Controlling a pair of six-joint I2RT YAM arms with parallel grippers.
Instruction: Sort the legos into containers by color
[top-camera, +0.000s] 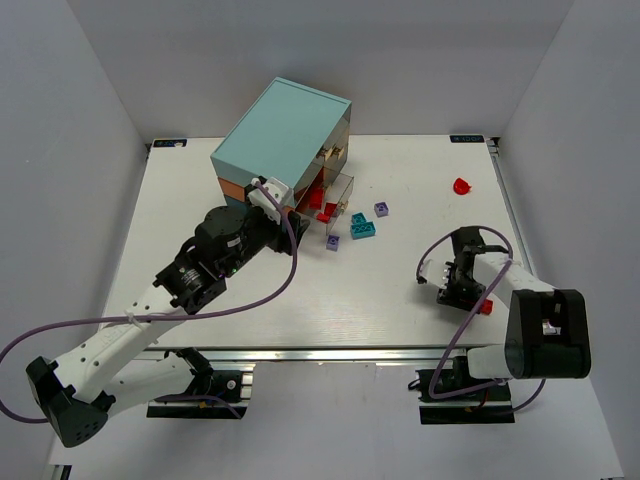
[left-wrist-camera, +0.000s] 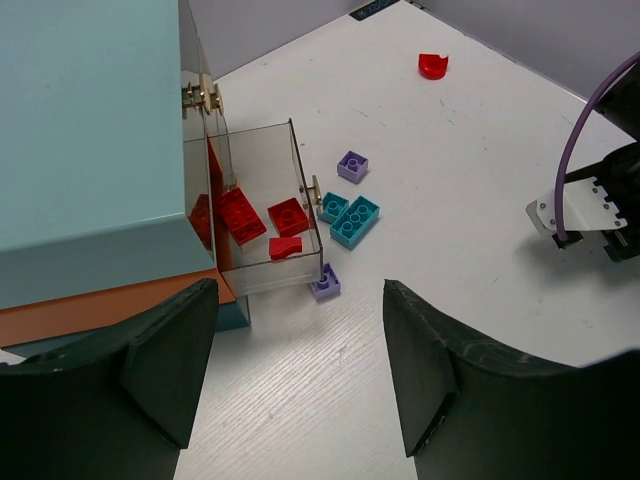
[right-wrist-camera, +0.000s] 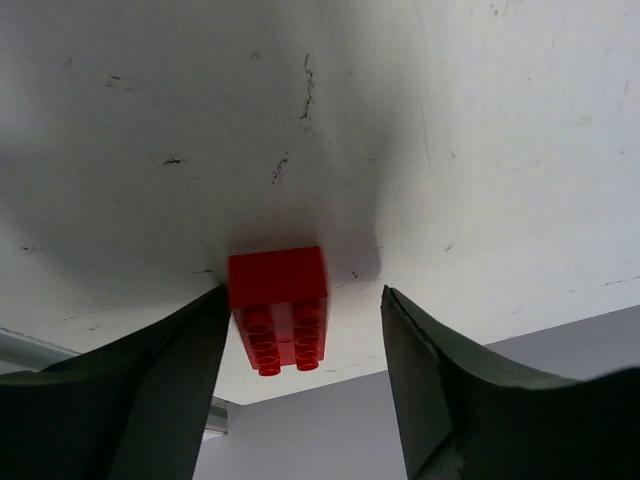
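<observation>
The chest (top-camera: 280, 130) has a light-teal top over orange and blue layers. Its clear drawer (left-wrist-camera: 270, 150) is pulled out and holds three red legos (left-wrist-camera: 240, 215). On the table in front of it lie a teal lego pair (left-wrist-camera: 348, 217) and two lavender legos (left-wrist-camera: 352, 165) (left-wrist-camera: 325, 284). A red curved piece (top-camera: 461, 186) lies at the far right. My left gripper (left-wrist-camera: 300, 380) is open and empty, just before the drawer. My right gripper (right-wrist-camera: 305, 300) is open around a red lego (right-wrist-camera: 278, 305) near the table's front edge; the lego sits close to the left finger.
In the top view the teal legos (top-camera: 363, 228) and one lavender one (top-camera: 381, 209) (top-camera: 332, 242) lie right of the drawer (top-camera: 335, 190), the other lavender one just below its near corner. The right arm's lego (top-camera: 487, 306) is close to the table's near edge. Grey walls enclose the table.
</observation>
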